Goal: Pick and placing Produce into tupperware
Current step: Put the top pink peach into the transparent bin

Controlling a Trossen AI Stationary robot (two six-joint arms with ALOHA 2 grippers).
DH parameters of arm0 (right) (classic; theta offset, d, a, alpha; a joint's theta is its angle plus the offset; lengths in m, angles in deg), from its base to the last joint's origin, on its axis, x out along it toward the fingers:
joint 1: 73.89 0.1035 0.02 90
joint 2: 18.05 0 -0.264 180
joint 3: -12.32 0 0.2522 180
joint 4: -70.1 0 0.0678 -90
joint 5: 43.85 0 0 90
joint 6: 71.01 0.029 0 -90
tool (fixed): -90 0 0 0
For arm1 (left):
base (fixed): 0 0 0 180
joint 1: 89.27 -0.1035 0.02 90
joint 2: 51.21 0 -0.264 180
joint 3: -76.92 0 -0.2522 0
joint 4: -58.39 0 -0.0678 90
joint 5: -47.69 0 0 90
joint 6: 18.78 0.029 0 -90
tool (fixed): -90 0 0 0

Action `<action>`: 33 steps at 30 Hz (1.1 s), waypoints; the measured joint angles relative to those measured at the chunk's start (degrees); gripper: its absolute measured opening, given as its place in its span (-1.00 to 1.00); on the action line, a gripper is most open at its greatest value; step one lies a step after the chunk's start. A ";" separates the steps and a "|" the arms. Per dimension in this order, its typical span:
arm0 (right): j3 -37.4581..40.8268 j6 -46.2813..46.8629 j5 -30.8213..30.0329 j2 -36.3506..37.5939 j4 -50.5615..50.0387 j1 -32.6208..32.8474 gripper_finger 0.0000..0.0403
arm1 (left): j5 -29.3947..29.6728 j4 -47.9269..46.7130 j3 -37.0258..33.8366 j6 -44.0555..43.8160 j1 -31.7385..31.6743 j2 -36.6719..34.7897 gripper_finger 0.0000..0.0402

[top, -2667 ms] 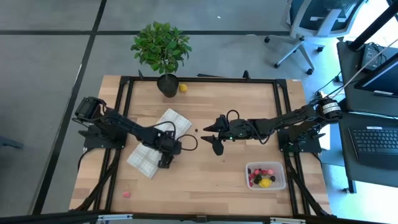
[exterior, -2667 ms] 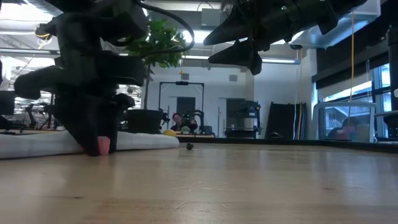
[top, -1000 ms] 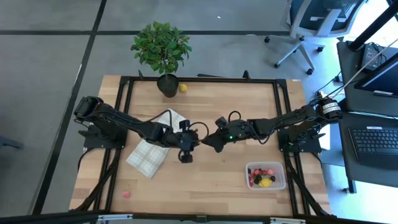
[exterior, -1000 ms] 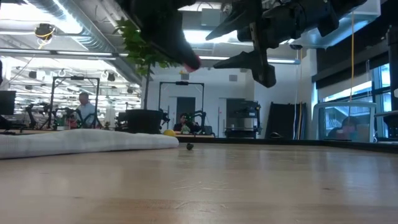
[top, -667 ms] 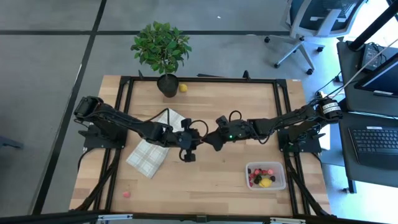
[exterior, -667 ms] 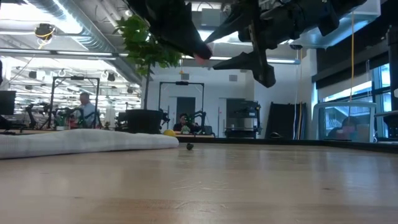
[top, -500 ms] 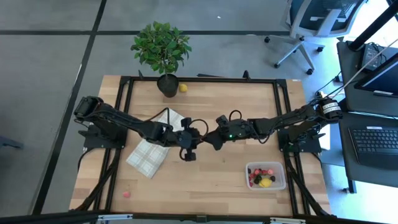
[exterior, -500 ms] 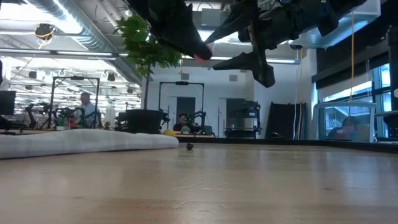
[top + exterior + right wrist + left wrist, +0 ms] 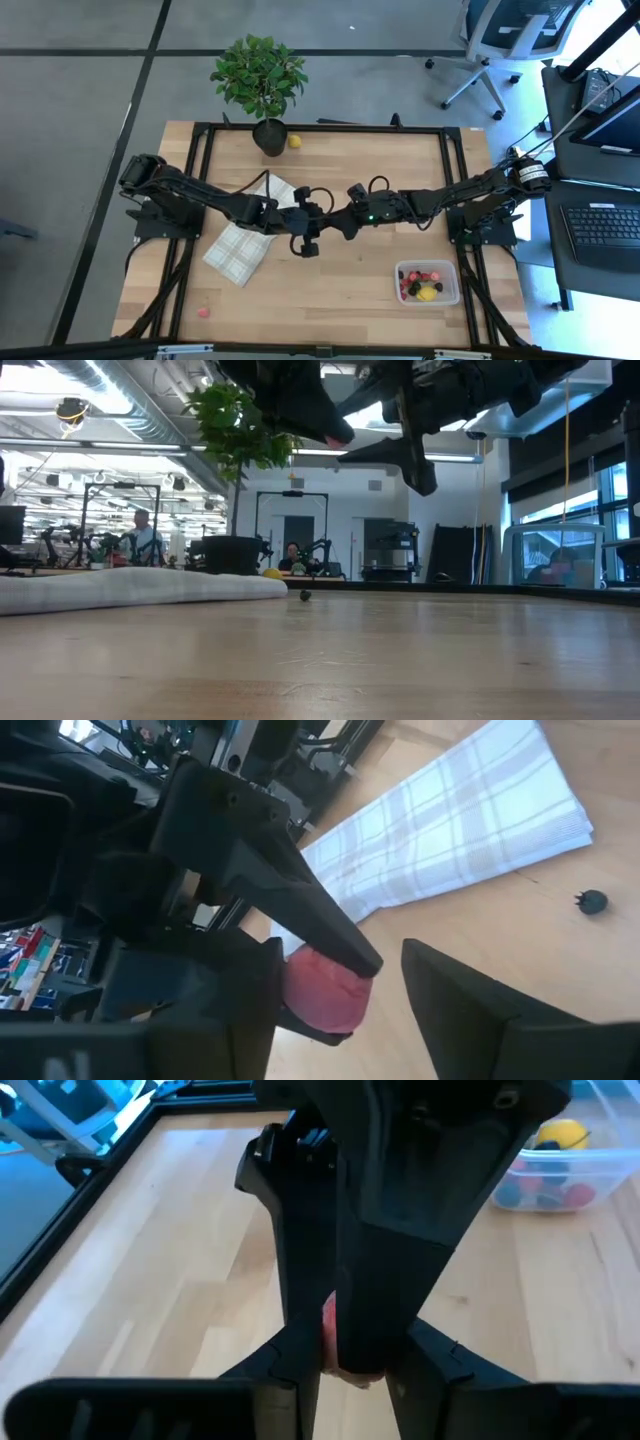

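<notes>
My left gripper (image 9: 316,230) hangs above the table's middle, shut on a pink strawberry-like piece (image 9: 338,432). My right gripper (image 9: 336,223) faces it from the right, open. Its two fingers stand on either side of that piece (image 9: 322,988); whether they touch it I cannot tell. The clear tub (image 9: 428,283) sits by the table's near right corner with red, dark and yellow pieces inside. A dark berry (image 9: 594,901) lies on the wood beside the cloth. A yellow piece (image 9: 294,141) rests by the plant pot, and another pink piece (image 9: 203,311) lies near the near left corner. My left gripper pinches the pink strawberry piece (image 9: 330,1325) between its two fingers, only at their free ends. The fingers (image 9: 300,405) slant down toward the table's right. The piece is lifted well clear of the table.
A white-and-grey plaid cloth (image 9: 250,235) lies folded left of centre under my left arm. A green potted plant (image 9: 258,75) stands at the far edge. A black frame (image 9: 455,180) rims the table. People show in the room beyond (image 9: 143,530).
My left gripper, which picked the pink piece up beside the cloth, has carried it up and toward the table's right, into the gap between my right gripper's open fingers. My right gripper has stayed open and nearly still.
</notes>
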 joint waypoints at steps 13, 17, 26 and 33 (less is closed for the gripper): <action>-0.04 -3.22 2.82 0.04 -0.83 -0.04 -0.63 | -0.13 -0.11 0.00 0.45 0.21 0.00 -0.51; -0.13 -3.53 8.82 0.04 -3.76 0.07 -0.69 | -7.55 0.00 0.00 0.28 0.46 0.00 -0.44; -4.18 -7.27 26.48 0.15 -29.66 0.50 -0.74 | -25.64 -1.50 0.20 -6.84 0.45 -0.17 -0.17; -17.65 -14.45 23.71 0.09 -66.26 4.32 -0.74 | -27.84 -7.53 0.15 -14.05 0.43 -0.15 0.08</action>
